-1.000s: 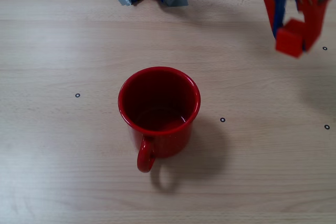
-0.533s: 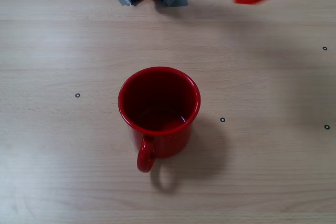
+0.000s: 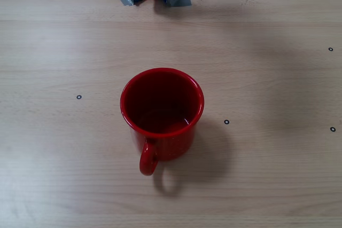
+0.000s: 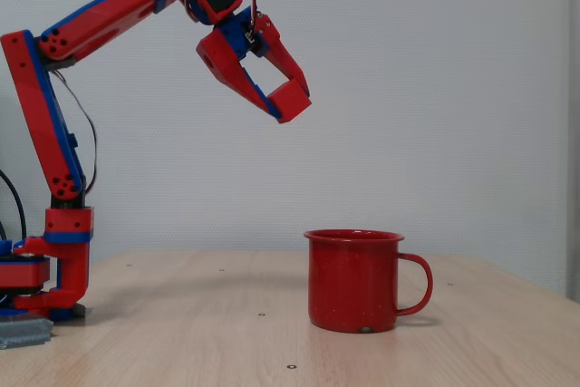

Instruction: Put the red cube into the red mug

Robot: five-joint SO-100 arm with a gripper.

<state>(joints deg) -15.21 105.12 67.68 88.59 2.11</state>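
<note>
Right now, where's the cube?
The cube is clamped in the gripper, high in the air in the side fixed view, up and left of the mug. It is not over the mug's mouth.

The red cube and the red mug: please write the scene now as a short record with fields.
red cube: held between the fingers, high in the air
gripper: shut on the red cube, raised, to the left of the mug in the side fixed view
red mug: upright on the table, nothing visible inside from above
mug handle: on the right in the side fixed view
</note>
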